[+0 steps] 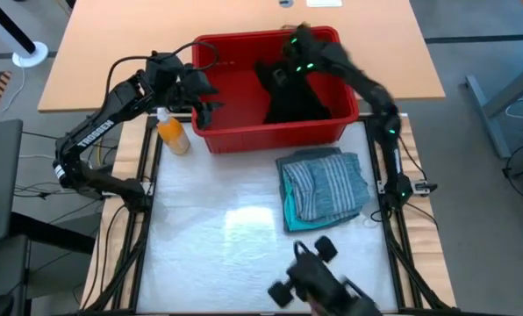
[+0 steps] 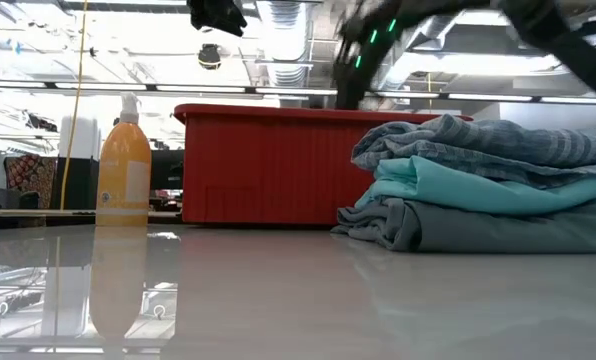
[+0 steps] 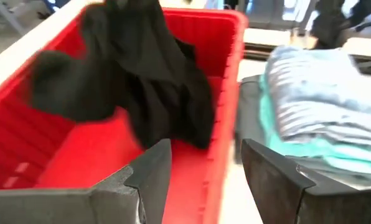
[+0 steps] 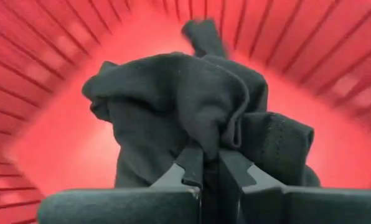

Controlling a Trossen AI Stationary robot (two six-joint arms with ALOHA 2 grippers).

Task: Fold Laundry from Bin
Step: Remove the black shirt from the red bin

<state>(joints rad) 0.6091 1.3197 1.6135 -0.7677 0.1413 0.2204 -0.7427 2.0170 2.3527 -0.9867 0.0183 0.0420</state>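
Note:
The red bin (image 1: 244, 132) stands at the table's far side. A large black garment (image 1: 295, 98) rises out of it, with my right gripper (image 4: 210, 154) shut on it above the bin's right half. My left gripper (image 3: 204, 171) hovers open over the bin's left end (image 1: 207, 98), empty, facing the black garment (image 3: 142, 81). Near the table's right edge lies a folded stack (image 1: 325, 186): a striped blue-grey shirt (image 2: 498, 140) on top, a turquoise garment (image 2: 458, 185) under it, and a grey-green one (image 2: 448, 228) on the table. My right gripper pinches a bunched fold of the black garment (image 4: 226, 134) between its two fingers, several layers gathered together. The fingers slant down from above the bin's far right. The cloth hangs slack below them, and its lower part (image 1: 301, 110) is still inside the bin.
An orange pump bottle (image 1: 172, 133) stands just outside the bin's left near corner. A dark blurred object (image 1: 318, 274) sits at the table's near edge. The white table surface (image 1: 218, 228) lies bare to the left of the stack.

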